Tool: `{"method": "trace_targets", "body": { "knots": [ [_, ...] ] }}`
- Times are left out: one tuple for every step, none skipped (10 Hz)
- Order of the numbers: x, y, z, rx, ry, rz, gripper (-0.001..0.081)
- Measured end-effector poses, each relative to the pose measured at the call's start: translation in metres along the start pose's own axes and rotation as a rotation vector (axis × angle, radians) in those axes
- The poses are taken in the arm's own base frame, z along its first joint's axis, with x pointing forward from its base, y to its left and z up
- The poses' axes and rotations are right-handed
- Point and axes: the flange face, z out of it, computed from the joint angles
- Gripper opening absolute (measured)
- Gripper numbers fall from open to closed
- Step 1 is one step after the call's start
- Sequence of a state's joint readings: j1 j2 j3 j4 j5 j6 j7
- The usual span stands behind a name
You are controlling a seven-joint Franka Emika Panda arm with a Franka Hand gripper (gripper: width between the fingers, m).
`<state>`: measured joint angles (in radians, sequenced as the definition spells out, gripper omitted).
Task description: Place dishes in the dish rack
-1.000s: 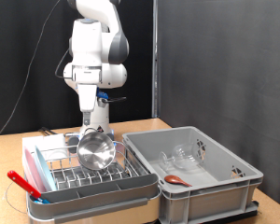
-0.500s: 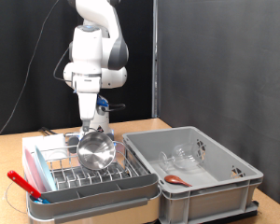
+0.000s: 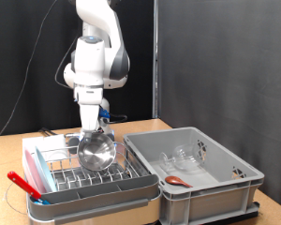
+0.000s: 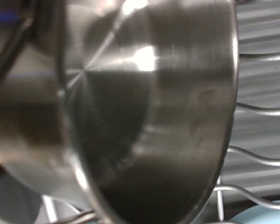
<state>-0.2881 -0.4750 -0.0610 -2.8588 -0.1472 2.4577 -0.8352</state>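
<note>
The steel bowl (image 3: 96, 150) stood tilted on its edge in the dish rack (image 3: 103, 176), its open side turned toward the exterior view's bottom right, resting among the wire rows near the rack's back. In the wrist view the bowl (image 4: 131, 103) filled almost the whole picture, its shiny inside blurred, with a few rack wires (image 4: 261, 121) showing beside it. The hand (image 3: 91, 127) hung right above the bowl's upper rim, at the end of the white arm (image 3: 96, 56) that came straight down over the rack. Whether its fingers were wide, narrow or closed on the rim could not be told, for they were small and half hidden behind the bowl in the exterior view and did not show in the wrist view; it seemed to be touching the rim, though that was not certain.

A red-handled utensil (image 3: 22, 182) lay at the rack's corner toward the exterior view's left. Just beside the rack, toward the exterior view's right, stood the grey crate (image 3: 236, 187), and in it lay a clear wine glass and a red spoon (image 3: 174, 180). Both rack and crate sat on the wooden worktop (image 3: 140, 125), before a black curtain (image 3: 220, 56).
</note>
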Motion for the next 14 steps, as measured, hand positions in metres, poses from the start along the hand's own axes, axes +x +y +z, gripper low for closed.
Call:
{"method": "trace_targets", "body": {
  "knots": [
    [0.002, 0.001, 0.003, -0.003, 0.005, 0.003, 0.0811],
    [0.004, 0.002, 0.003, -0.009, 0.016, 0.013, 0.0811],
    [0.007, 0.004, 0.002, -0.009, 0.026, 0.025, 0.0811],
    [0.01, 0.007, -0.001, -0.009, 0.042, 0.038, 0.0811],
    [0.013, 0.009, -0.004, -0.009, 0.056, 0.051, 0.0811],
    [0.017, 0.011, -0.007, -0.01, 0.069, 0.064, 0.0811],
    [0.02, 0.014, -0.01, -0.013, 0.076, 0.079, 0.0811],
    [0.025, 0.017, -0.011, -0.019, 0.079, 0.092, 0.0811],
    [0.029, 0.02, -0.011, -0.027, 0.085, 0.109, 0.0811],
    [0.034, 0.024, -0.01, -0.038, 0.09, 0.124, 0.0811],
    [0.039, 0.032, -0.013, -0.057, 0.097, 0.142, 0.0811],
    [0.044, 0.04, -0.014, -0.073, 0.1, 0.159, 0.0811],
    [0.049, 0.05, -0.014, -0.09, 0.103, 0.173, 0.0811],
    [0.056, 0.06, -0.013, -0.099, 0.103, 0.186, 0.0811]
  ]
}}
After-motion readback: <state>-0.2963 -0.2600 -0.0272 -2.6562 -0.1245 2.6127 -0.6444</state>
